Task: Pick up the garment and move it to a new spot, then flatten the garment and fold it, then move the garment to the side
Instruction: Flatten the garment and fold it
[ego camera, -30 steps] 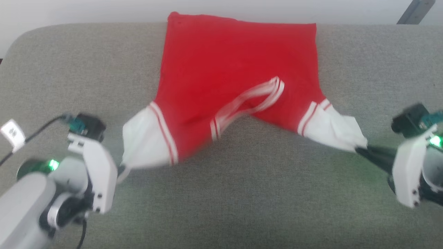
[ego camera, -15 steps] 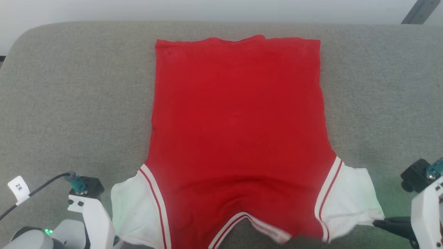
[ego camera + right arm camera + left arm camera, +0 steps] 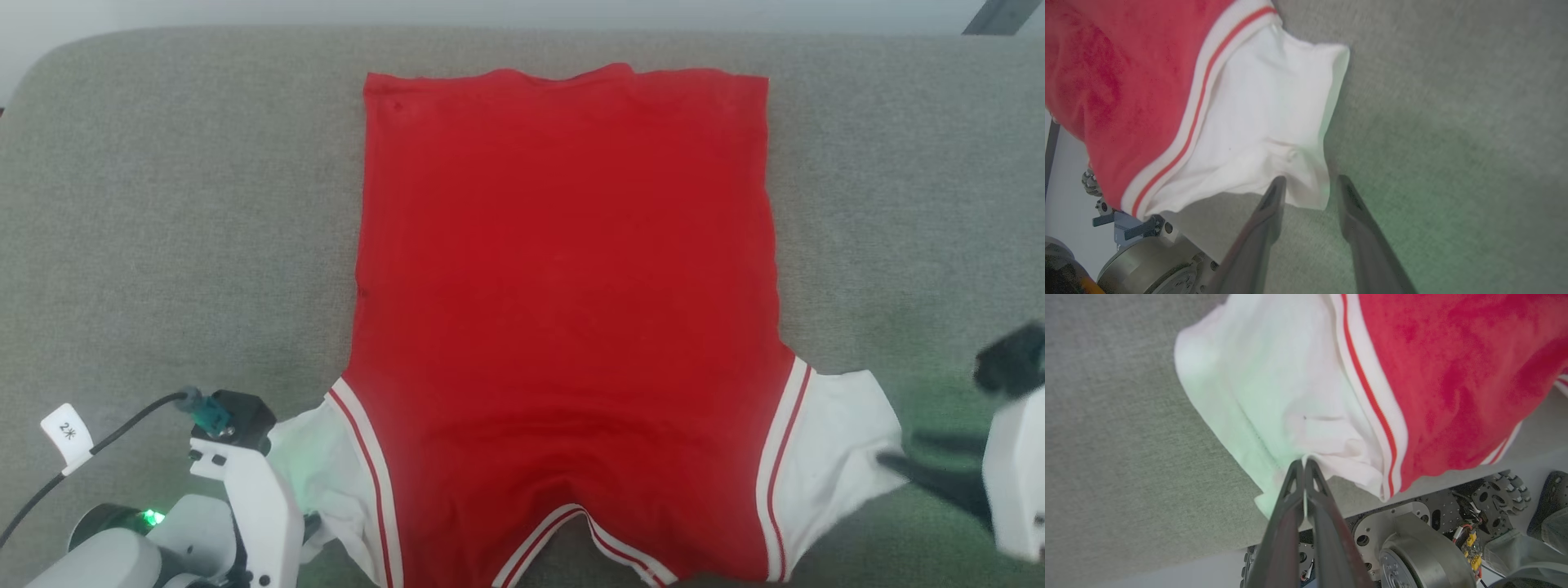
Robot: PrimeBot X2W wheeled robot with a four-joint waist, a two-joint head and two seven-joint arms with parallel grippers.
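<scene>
Since a second ago: shirt (image 3: 563, 286) gone from bunched and half-lifted to spread flat, plain red back up, on the grey desk (image 3: 163, 204). My right pincer (image 3: 1310, 181) has let go. Its fingers stand moderately apart, with a corner of the right sleeve (image 3: 1265, 122) lying loose between the tips. My left pincer (image 3: 1303, 463) is pinched tight on the edge of the left sleeve (image 3: 1274, 396). Collar at the near edge, hem far. A cable tag (image 3: 67, 431) sits beside my left wrist, off the cloth.
</scene>
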